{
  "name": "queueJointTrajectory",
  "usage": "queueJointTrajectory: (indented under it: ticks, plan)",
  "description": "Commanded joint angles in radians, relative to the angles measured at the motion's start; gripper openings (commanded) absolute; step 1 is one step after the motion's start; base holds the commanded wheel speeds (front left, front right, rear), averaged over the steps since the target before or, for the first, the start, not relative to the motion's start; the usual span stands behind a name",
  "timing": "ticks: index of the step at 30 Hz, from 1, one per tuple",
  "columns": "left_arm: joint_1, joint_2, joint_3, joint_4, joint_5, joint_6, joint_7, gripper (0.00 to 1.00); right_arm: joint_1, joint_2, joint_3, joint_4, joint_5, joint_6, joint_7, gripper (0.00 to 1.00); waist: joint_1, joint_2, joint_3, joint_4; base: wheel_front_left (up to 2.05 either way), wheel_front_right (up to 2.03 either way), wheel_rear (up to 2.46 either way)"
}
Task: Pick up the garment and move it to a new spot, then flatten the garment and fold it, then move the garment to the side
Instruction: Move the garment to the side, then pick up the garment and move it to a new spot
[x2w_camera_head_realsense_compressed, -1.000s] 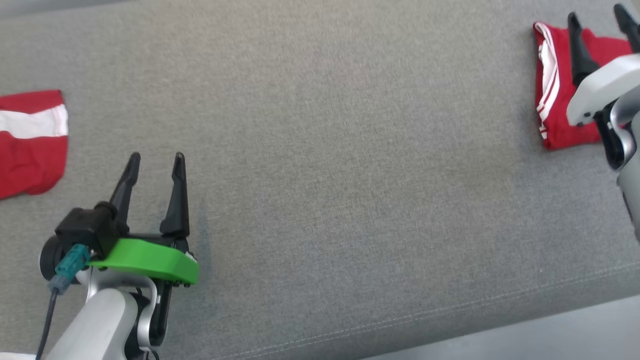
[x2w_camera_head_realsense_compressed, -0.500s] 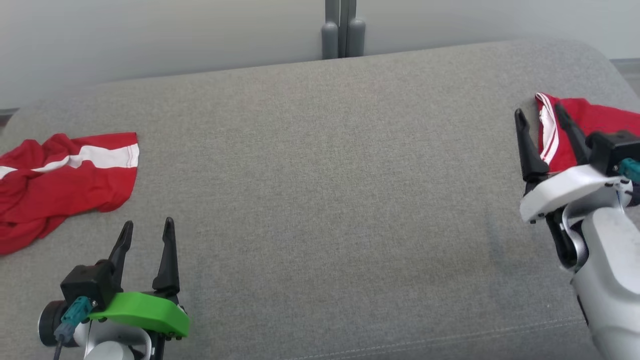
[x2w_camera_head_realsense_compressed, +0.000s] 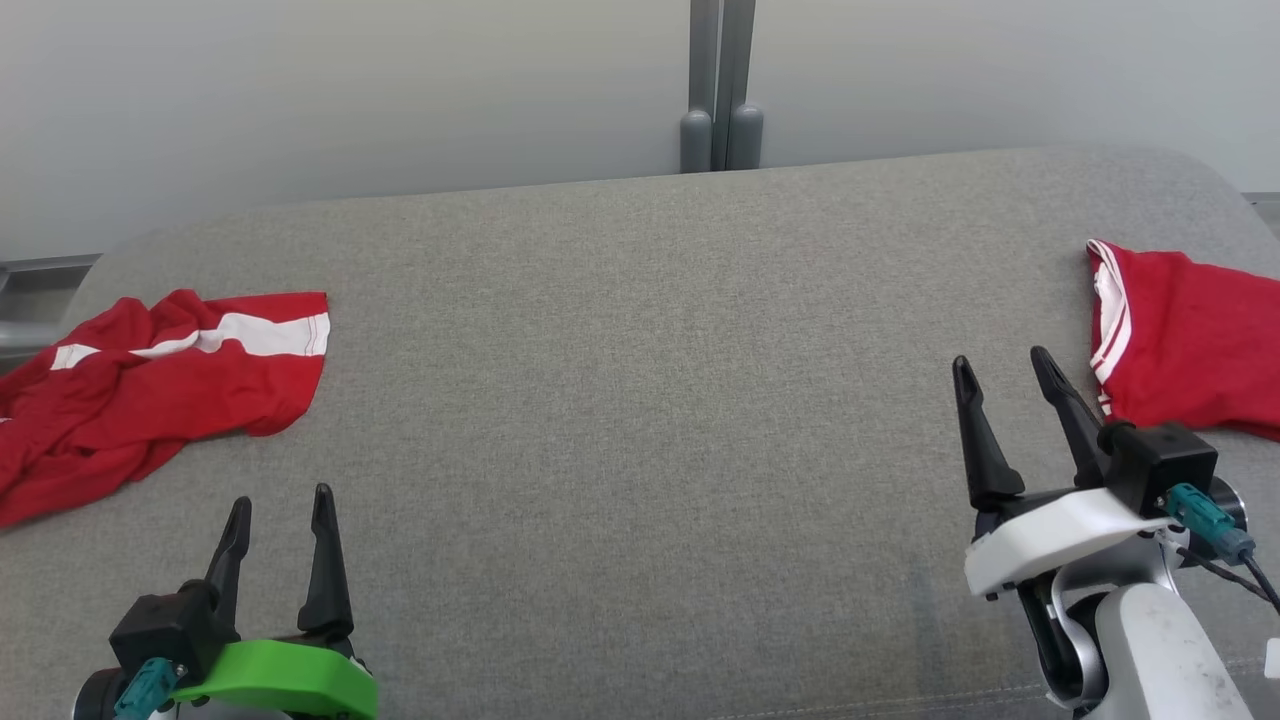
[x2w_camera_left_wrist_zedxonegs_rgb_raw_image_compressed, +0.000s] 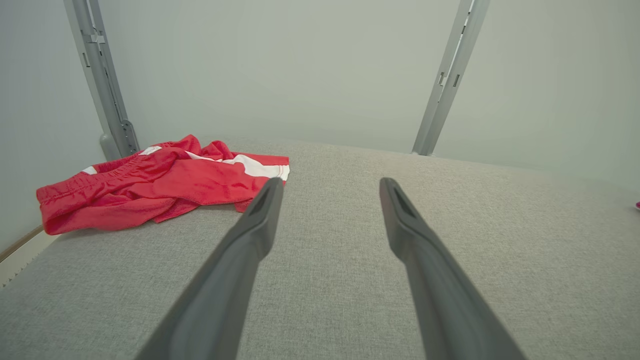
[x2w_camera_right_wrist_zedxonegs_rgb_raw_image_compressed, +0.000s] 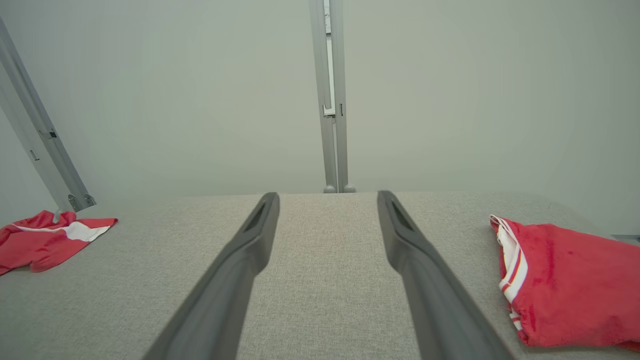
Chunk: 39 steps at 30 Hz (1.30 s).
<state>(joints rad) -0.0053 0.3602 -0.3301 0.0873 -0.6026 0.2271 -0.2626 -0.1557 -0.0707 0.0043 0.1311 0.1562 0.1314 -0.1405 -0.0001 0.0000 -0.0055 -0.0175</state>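
A crumpled red garment (x2w_camera_head_realsense_compressed: 150, 390) with a white band lies at the far left of the grey cushion (x2w_camera_head_realsense_compressed: 640, 400); it also shows in the left wrist view (x2w_camera_left_wrist_zedxonegs_rgb_raw_image_compressed: 150, 190) and the right wrist view (x2w_camera_right_wrist_zedxonegs_rgb_raw_image_compressed: 45, 240). A folded red garment (x2w_camera_head_realsense_compressed: 1190, 350) with white stripes along its edge lies flat at the far right (x2w_camera_right_wrist_zedxonegs_rgb_raw_image_compressed: 565, 280). My left gripper (x2w_camera_head_realsense_compressed: 281, 499) is open and empty, near the front edge, below and right of the crumpled garment (x2w_camera_left_wrist_zedxonegs_rgb_raw_image_compressed: 331, 181). My right gripper (x2w_camera_head_realsense_compressed: 1001, 358) is open and empty, just left of the folded garment and apart from it (x2w_camera_right_wrist_zedxonegs_rgb_raw_image_compressed: 327, 195).
A pale wall with a grey upright post (x2w_camera_head_realsense_compressed: 720, 90) stands behind the cushion's back edge. More grey posts (x2w_camera_left_wrist_zedxonegs_rgb_raw_image_compressed: 100, 80) rise at the back left. The cushion's corners are rounded, and bare grey fabric spans the wide stretch between the two garments.
The head camera has tilted up, bringing the wall into view. My right gripper, which hung over the folded garment, has drawn back toward the front and now stands beside it, still open.
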Motion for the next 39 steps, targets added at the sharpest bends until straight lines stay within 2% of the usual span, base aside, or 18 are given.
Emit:
queueJointTrajectory:
  ticks: [1,7,15,28,33,39]
  plan:
    - [0.011,-0.002,0.008,-0.006,0.013,-0.006,-0.004,1.0,0.018,0.003,-0.003,-0.011,-0.003,-0.001,0.004,1.0,0.0001,0.0,-0.001,-0.001,0.0,0.0,0.0]
    - [0.032,-0.036,0.039,-0.014,0.055,-0.029,-0.004,1.0,0.085,0.018,-0.01,-0.062,-0.024,-0.001,0.014,1.0,0.0001,0.0,-0.007,0.002,0.0,0.0,0.0]
    - [0.038,-0.071,0.056,0.002,0.093,-0.063,-0.004,1.0,0.115,0.019,0.023,-0.058,0.016,-0.001,0.015,1.0,0.0001,0.0,-0.007,0.006,0.0,0.0,0.0]
    - [0.027,-0.082,0.069,0.029,0.117,-0.087,-0.003,1.0,0.118,0.019,0.028,-0.05,0.03,-0.001,0.01,1.0,0.0001,0.0,-0.01,0.03,0.0,0.0,0.0]
    - [0.018,-0.087,0.077,0.031,0.121,-0.089,-0.003,1.0,0.121,0.019,0.025,-0.061,0.027,-0.001,0.011,1.0,0.0001,0.0,-0.01,0.077,0.0,0.0,0.0]
    - [0.018,-0.095,0.09,0.029,0.121,-0.09,-0.003,1.0,0.126,0.019,0.026,-0.077,0.026,-0.001,0.017,1.0,0.0001,0.0,-0.013,0.194,0.0,0.0,0.0]
